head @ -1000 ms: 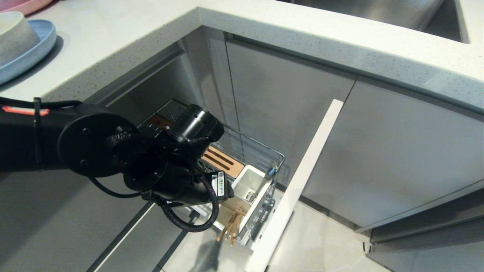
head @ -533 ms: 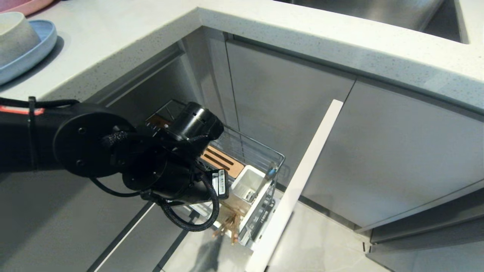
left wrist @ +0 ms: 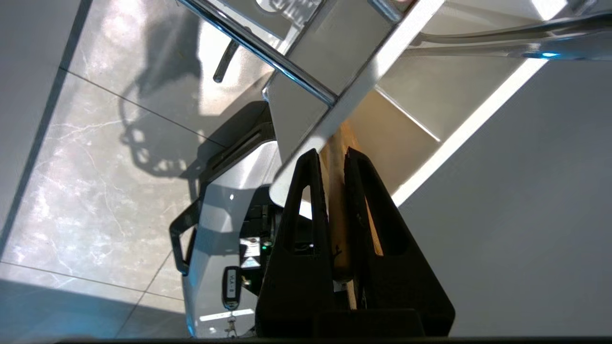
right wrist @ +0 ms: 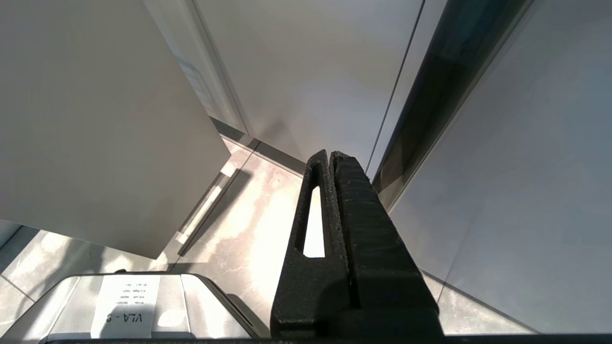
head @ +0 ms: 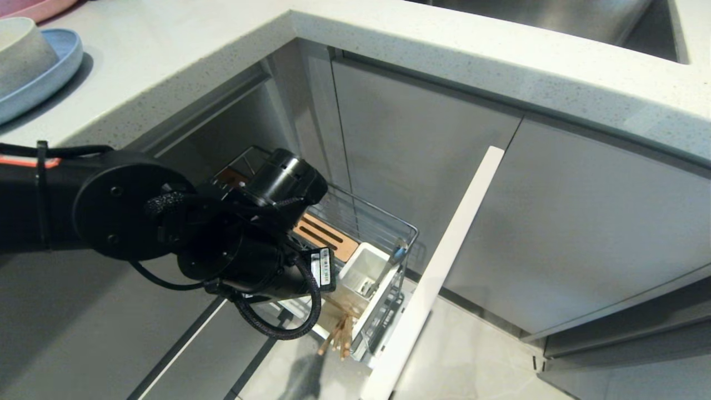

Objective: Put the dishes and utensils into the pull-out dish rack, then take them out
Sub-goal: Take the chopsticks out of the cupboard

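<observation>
The pull-out dish rack [head: 412,228] stands pulled out below the counter corner, with its wooden strip [head: 328,236] and white caddy [head: 364,261]. My left arm [head: 239,244] reaches down over the caddy. In the left wrist view my left gripper [left wrist: 331,155] is shut on the wooden chopsticks [left wrist: 337,210], whose upper ends poke out over the caddy's rim. A metal spoon [head: 391,264] leans in the caddy. The off-white bowl [head: 22,53] sits on the pale-blue plate [head: 53,69] on the counter at far left. My right gripper [right wrist: 331,154] hangs shut and empty near the floor.
The rack's door front [head: 444,261] juts out to the right of the caddy. A pink plate [head: 33,8] lies behind the bowl. A steel sink [head: 555,16] is set in the counter at back right. Grey cabinet fronts close in both sides; tiled floor lies below.
My left gripper has closed on the chopsticks. Their upper ends are still splayed. The arm has barely shifted.
</observation>
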Robot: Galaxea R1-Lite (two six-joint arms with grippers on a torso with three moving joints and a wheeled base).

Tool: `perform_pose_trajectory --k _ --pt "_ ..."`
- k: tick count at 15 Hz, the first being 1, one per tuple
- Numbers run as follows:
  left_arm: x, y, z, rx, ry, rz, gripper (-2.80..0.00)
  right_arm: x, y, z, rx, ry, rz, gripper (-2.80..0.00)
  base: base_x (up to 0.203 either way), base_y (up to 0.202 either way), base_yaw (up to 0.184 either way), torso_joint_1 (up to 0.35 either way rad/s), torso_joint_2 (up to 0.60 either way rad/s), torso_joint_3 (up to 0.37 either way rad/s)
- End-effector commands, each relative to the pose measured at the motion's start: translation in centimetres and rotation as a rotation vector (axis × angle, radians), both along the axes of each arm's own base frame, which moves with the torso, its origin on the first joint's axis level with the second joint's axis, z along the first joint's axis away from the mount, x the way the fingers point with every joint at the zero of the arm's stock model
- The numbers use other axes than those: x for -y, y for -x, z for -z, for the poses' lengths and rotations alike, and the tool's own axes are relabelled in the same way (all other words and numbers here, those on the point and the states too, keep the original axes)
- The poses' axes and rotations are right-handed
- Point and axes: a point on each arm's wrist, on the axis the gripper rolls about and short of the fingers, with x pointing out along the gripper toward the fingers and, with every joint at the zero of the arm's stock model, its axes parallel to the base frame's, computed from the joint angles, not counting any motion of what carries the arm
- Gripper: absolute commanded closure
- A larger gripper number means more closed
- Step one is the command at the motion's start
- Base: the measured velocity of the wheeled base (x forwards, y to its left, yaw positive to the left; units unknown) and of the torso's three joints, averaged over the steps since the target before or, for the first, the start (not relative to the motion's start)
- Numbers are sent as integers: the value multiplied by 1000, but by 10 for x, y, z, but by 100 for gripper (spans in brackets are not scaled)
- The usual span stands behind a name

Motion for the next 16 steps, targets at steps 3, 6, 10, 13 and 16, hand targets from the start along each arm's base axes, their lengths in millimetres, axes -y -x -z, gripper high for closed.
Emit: perform_pose_trajectory --k 3,6,10,13,16 --pt "-11 22 -32 79 80 12 0 0 0 1 3 0 0 0 0 0 0 0 0 0" --pt "-21 41 -55 143 141 36 0 0 0 1 2 0 0 0 0 0 0 0 0 0" --pt "-34 61 -78 174 174 58 0 0 0 1 3 0 -1 0 0 0 0 0 0 0" --pt "-48 77 -94 206 163 49 0 0 0 0 4 0 0 0 0 0 0 0 0 0" --pt "-58 89 -105 237 140 35 0 0 0 0 3 0 0 0 0 0 0 0 0 0"
